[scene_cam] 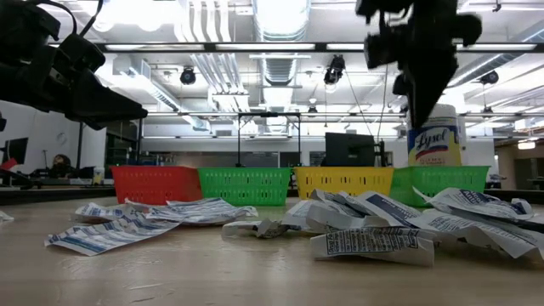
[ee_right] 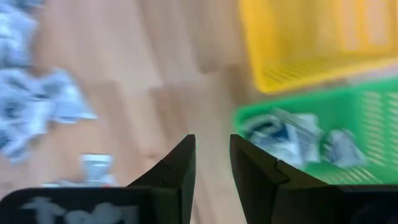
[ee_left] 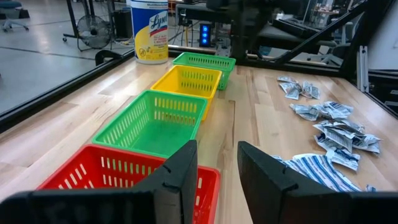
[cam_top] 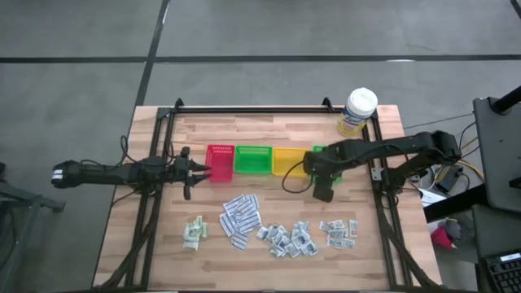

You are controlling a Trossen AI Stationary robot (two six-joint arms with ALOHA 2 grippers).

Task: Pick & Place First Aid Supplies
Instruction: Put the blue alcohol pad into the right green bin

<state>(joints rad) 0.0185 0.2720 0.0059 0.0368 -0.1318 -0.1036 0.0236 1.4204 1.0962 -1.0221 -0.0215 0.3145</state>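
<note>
Crumpled packets (scene_cam: 374,242) nearest, four trays (cam_top: 252,160) behind, tub (cam_top: 357,111) beyond, both pincers parted, empty.

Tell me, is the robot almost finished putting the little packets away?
Not nearly. A few packets already lie in the far green tray. Right now the right gripper is open and empty beside that tray, and the left gripper waits by the red tray. Most packets are on the table, waiting to be sorted.
</note>
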